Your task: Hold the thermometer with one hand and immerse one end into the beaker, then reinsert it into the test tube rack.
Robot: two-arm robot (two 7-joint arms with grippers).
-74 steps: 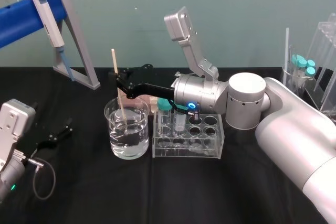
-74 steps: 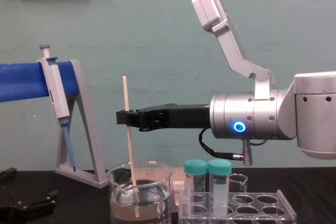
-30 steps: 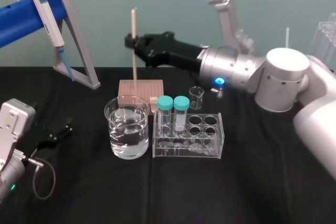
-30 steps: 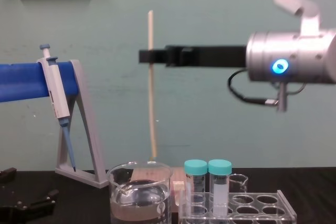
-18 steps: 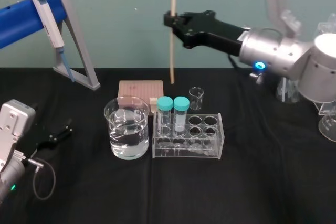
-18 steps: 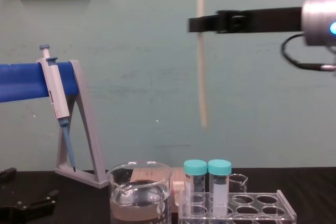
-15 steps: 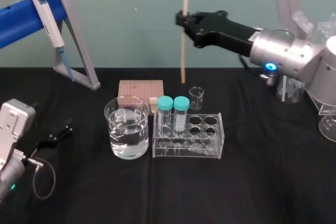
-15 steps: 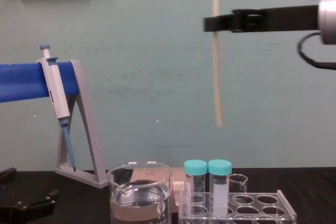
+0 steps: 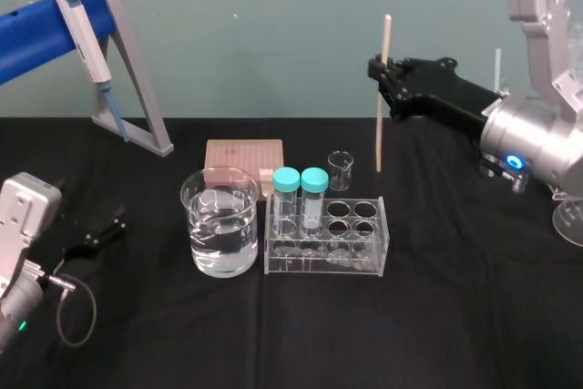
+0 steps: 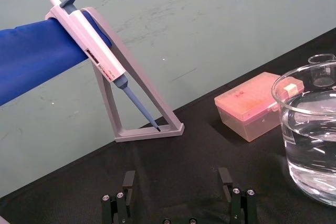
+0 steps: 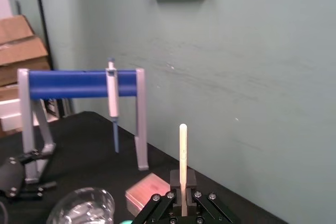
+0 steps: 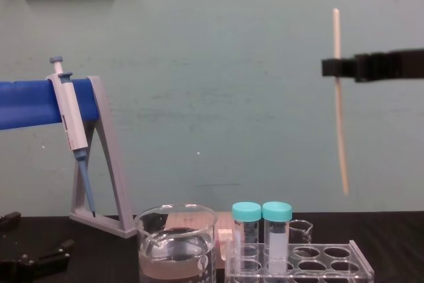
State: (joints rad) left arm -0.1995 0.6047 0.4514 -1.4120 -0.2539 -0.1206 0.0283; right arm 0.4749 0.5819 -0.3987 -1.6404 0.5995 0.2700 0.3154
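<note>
Thermometer [image 9: 380, 125] moved right, upright, upper part pinched in right tool [image 9: 383, 68], left tool [image 10: 177, 178] spread

Right gripper [image 9: 383, 72] is reaching out level, high up, pinching the thermometer [image 9: 381, 129] upright; left gripper [image 10: 178, 195] is resting low, fingers spread apart.

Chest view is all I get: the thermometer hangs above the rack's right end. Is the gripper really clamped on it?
Observer: Yes. The right wrist view shows the right gripper shut on the thermometer.
Operator: Which rack holes are free?
Observer: In the head view, the test tube rack has two capped tubes in its back row's left holes; the other holes look empty.
Operator: And the other arm?
Observer: The left gripper is parked open, left of the beaker.
</note>
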